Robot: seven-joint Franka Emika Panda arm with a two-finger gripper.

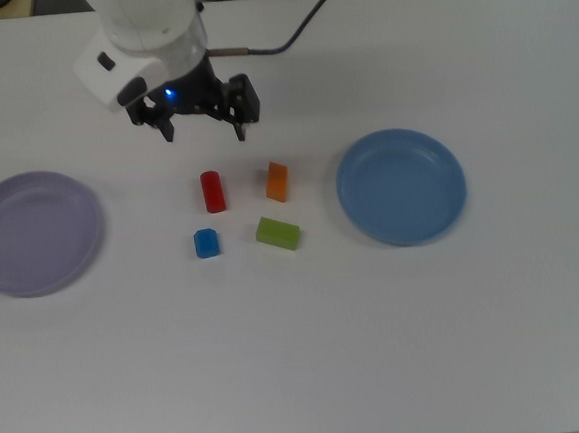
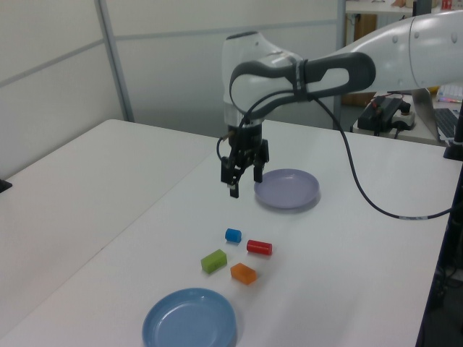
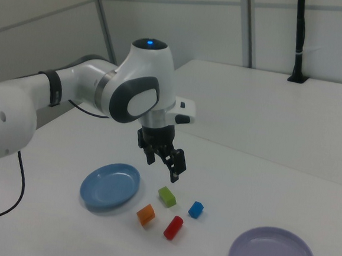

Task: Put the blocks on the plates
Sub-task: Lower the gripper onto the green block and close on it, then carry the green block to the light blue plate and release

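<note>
White arm bent downward, hand (image 1: 204,131) open, fingers spread

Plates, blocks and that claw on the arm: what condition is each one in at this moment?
gripper: open, holding nothing, hanging above the table.
lavender plate: bare, flat on the table.
blue plate: bare, flat on the table.
red block: lying on its side on the table.
orange block: on the table, on no plate.
blue block: on the table, on no plate.
green block: lying flat on the table.
</note>
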